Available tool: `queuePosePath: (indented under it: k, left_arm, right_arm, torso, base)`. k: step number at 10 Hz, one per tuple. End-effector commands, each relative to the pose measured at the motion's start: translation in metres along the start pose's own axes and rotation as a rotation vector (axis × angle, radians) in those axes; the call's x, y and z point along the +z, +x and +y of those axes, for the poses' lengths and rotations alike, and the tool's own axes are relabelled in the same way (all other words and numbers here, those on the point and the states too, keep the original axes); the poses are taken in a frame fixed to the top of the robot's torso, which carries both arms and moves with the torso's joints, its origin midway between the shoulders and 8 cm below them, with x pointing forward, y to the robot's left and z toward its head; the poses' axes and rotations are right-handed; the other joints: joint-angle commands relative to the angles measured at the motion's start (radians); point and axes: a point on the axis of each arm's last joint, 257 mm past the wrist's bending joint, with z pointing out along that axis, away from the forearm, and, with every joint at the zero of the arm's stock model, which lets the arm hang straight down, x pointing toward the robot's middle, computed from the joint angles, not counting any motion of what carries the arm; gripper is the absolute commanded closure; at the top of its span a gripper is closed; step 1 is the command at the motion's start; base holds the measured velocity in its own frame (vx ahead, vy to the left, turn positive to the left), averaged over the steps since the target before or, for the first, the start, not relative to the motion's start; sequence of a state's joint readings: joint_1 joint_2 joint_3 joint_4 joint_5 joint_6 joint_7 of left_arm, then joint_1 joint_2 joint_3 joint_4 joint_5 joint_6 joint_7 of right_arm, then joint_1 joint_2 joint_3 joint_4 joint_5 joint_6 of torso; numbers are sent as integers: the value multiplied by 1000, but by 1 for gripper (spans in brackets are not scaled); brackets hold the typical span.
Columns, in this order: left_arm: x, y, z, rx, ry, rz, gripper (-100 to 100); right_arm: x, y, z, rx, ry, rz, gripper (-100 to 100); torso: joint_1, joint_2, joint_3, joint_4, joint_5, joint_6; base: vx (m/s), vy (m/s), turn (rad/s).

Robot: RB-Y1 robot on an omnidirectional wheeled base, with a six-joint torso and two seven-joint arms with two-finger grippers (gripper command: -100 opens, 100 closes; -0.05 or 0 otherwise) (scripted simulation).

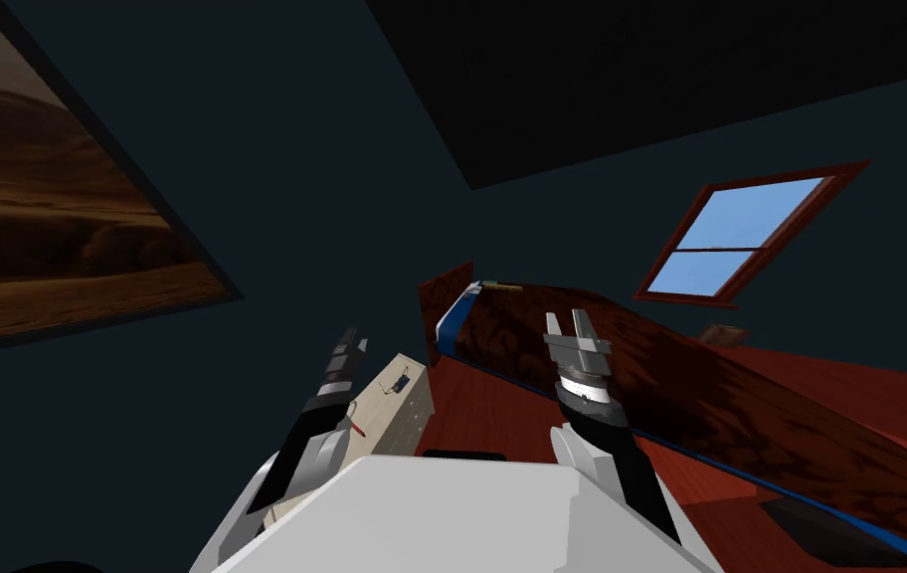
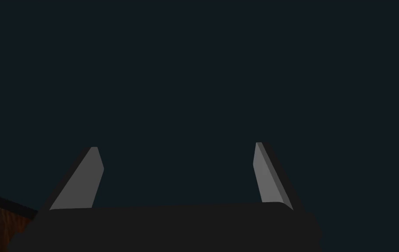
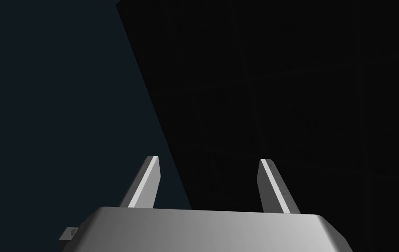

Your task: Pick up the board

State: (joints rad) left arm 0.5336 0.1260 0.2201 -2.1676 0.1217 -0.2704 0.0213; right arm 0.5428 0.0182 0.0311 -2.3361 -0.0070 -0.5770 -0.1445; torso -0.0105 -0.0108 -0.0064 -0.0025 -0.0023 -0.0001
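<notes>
Pointing up and forward, both arms are held above the furniture. The left gripper is seen with its fingers apart and nothing between them. The right gripper is likewise spread and empty.

The board is not identified with certainty. A pale beige unit stands beside the left arm, with a small dark item and a thin red item on its top. A long mottled red-brown surface with a blue edge runs beyond the right gripper, beside a red floor. A thin yellowish piece is seen at the far end of that surface. Whether this piece is the board cannot be told.

A board is expected to be stiff, flat and fairly light, with smooth faces that may slip. Lying flat, it is judged to offer little to thin blade fingers. Hold is best taken across the thickness at an exposed or overhanging edge, near the middle of a long side, so that tilt is limited. Before any grasp, the board is to be located and an arm lowered toward it.
</notes>
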Motion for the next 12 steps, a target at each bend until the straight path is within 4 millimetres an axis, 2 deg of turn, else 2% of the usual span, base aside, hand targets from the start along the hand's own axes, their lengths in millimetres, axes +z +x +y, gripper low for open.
queuePosePath:
  k: [1, 2, 4, 6, 8, 9, 10, 11, 12]
  left_arm:
    - [-10, -21, 36, 9, -98, -31, -100]
    - [-11, -21, 40, 9, -108, -33, -100]
    - [-24, -50, 85, 12, -233, -81, -100]
    - [-25, -50, 87, 12, -238, -82, -100]
    - [-43, -79, 129, 6, -358, -137, -100]
    - [-44, -80, 133, 5, -372, -139, -100]
    - [-57, -94, 156, -3, -441, -169, -100]
    - [-57, -94, 156, -3, -441, -169, -100]
    - [-70, -107, 176, -12, -503, -199, -100]
  right_arm:
    - [0, 0, 0, 0, 0, 0, 0]
    - [0, 0, 0, 0, 0, 0, 0]
    - [0, 0, 0, 0, 0, 0, 0]
    - [0, 0, 0, 0, 0, 0, 0]
    - [0, 0, 0, 0, 0, 0, 0]
    - [0, 0, 0, 0, 0, 0, 0]
    - [0, 0, 0, 0, 0, 0, 0]
    - [0, 0, 0, 0, 0, 0, 0]
    - [0, 0, 0, 0, 0, 0, 0]
  torso:
    - [0, 0, 0, 0, 0, 0]
    - [1, -1, -1, 0, 0, 0]
    - [6, 3, 2, 1, 1, 0]
    - [5, 2, 1, 0, 1, 0]
    - [8, 6, 3, 1, 2, 0]
    - [6, 2, 1, 1, 1, 0]
    - [6, 2, 1, 0, 1, 0]
    - [6, 3, 2, 1, 1, 0]
    - [6, 4, 2, 1, 1, 0]
  base:
    - [181, -150, 93]
    - [129, -85, 33]
    - [120, -102, 73]
    - [73, -66, 17]
    - [103, -71, 70]
    - [122, -89, 54]
    - [101, -95, 70]
    - [80, -74, 40]
    - [124, -69, 61]
